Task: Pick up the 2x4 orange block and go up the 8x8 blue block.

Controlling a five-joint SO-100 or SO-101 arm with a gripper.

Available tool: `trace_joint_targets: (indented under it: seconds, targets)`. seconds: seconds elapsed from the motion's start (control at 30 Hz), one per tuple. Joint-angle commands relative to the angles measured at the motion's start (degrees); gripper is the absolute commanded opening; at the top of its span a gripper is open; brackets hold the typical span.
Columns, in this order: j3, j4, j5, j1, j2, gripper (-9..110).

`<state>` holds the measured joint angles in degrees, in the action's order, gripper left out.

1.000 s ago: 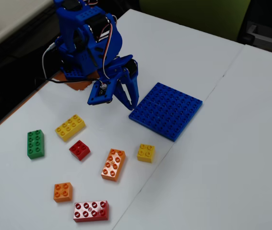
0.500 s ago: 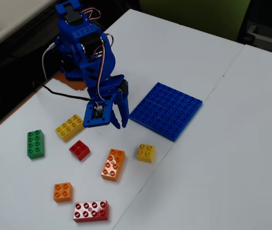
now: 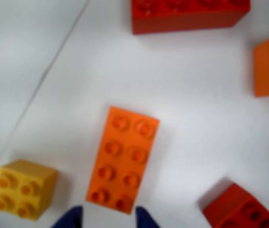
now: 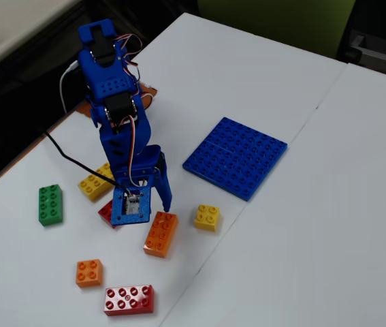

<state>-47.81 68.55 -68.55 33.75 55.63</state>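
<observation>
While the gripper [image 4: 157, 208] hangs just above the orange block [image 4: 161, 234], its jaws stand parted about the block's width, holding nothing. In the wrist view the fingertips [image 3: 72, 217] flank the block's [image 3: 123, 158] near end. The blue plate [image 4: 236, 157] lies well apart, bare, beyond the small yellow brick [image 4: 207, 217].

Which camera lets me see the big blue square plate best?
The fixed view. There the 8x8 blue block lies whole on the white table, all its edges and rows of studs showing, with nothing on it. The wrist view shows only a sliver of it, in the bottom left corner; it looks down at the 2x4 orange block and other bricks.
</observation>
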Motion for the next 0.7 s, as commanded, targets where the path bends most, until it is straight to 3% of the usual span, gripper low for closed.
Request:
trace_joint_targets:
  seconds: [0.0,0.67]
  targets:
    - [4.8,-1.0,0.3,0.4,-0.1,16]
    - [16.1,-1.1,2.5,2.2,-9.4,22]
